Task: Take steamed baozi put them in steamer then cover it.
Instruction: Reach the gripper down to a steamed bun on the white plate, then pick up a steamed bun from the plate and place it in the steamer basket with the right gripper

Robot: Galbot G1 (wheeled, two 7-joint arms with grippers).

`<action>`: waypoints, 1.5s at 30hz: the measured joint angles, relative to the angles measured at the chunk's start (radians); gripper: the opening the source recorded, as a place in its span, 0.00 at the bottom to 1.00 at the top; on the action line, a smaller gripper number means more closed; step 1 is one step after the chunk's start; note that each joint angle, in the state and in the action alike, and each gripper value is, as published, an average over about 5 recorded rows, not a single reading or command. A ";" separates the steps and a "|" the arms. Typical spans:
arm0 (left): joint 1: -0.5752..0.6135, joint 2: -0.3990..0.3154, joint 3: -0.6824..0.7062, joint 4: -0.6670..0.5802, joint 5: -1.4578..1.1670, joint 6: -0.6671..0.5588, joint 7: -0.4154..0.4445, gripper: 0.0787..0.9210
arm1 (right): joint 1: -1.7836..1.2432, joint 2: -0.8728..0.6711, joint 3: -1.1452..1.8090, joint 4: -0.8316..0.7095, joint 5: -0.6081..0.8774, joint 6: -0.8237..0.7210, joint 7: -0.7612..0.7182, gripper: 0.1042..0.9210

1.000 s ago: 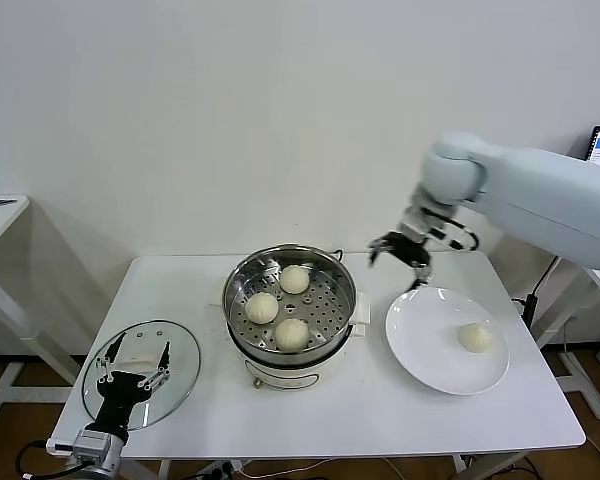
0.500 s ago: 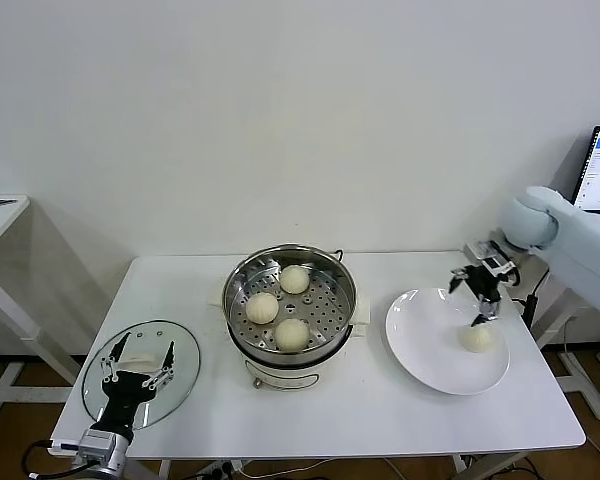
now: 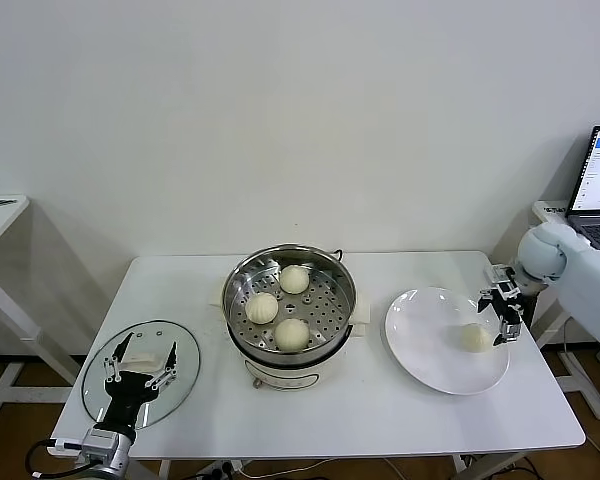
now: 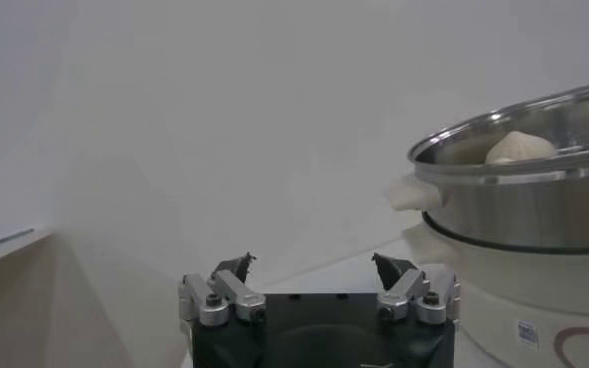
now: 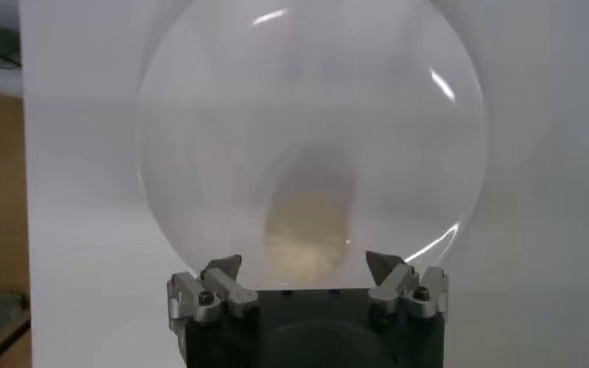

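White table (image 3: 380, 410) is carrying everything, and the steamer (image 3: 291, 268) is sitting at its middle — using that as the landmark. Steamer is standing open, three steamed baozi (image 3: 292, 334) lying on the perforated tray inside, apart from one another. To the steamer's right the white plate (image 3: 420, 345) is lying flat, just beside the pot, with the last baozi (image 3: 473, 338) resting on its far-right part, well apart from the steamer. To the steamer's left and nearer the front table edge the cover (image 3: 185, 352) is lying flat, handle up, not on the pot yet. Right gripper (image 3: 504, 315) is hanging at the plate's outer edge, right of the steamer, fingers spread wide and holding nothing; right wrist view is showing the bun (image 5: 309, 225) ahead between the two fingertips, not yet touched. Left gripper (image 3: 137, 370) is idling over the cover, left of the steamer, fingers apart, gripping nothing. Step in hand, as I read it: picking the fourth bun — three of four looking done. Next move is calling for easing down around the bun, closing softly since dough squashes, then carrying it to the free spot on the tray; covering comes after.
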 measured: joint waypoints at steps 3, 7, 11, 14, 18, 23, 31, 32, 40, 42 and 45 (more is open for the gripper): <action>-0.001 -0.001 -0.001 0.004 0.000 0.000 0.000 0.88 | -0.019 0.016 0.020 -0.025 -0.019 0.001 0.014 0.88; -0.003 -0.003 0.000 0.006 0.000 0.000 0.000 0.88 | -0.042 0.039 0.043 -0.055 -0.038 0.005 0.029 0.88; -0.005 -0.003 0.000 0.009 0.000 0.000 0.000 0.88 | -0.062 0.059 0.061 -0.076 -0.052 0.007 0.037 0.88; -0.005 -0.003 -0.003 0.011 0.000 0.000 0.000 0.88 | -0.074 0.070 0.072 -0.085 -0.061 0.010 0.040 0.88; -0.006 -0.003 -0.004 0.014 0.000 0.000 0.000 0.88 | -0.086 0.080 0.082 -0.094 -0.073 0.013 0.043 0.88; -0.008 -0.003 -0.002 0.015 0.000 0.000 0.000 0.88 | -0.099 0.090 0.094 -0.101 -0.083 0.014 0.045 0.88; -0.008 -0.002 -0.005 0.013 0.000 0.000 0.000 0.88 | -0.113 0.096 0.113 -0.106 -0.099 0.016 0.047 0.75; -0.008 -0.002 -0.004 0.012 0.000 0.000 -0.001 0.88 | -0.114 0.097 0.115 -0.106 -0.100 0.016 0.047 0.74; -0.006 -0.004 -0.002 0.006 0.001 0.000 -0.002 0.88 | -0.119 0.094 0.124 -0.100 -0.105 0.016 0.046 0.68; -0.005 -0.005 0.000 0.005 0.002 0.000 -0.003 0.88 | -0.119 0.091 0.125 -0.094 -0.103 0.015 0.044 0.68; -0.005 -0.005 0.001 0.002 0.003 0.000 -0.003 0.88 | -0.115 0.083 0.121 -0.083 -0.092 0.010 0.038 0.68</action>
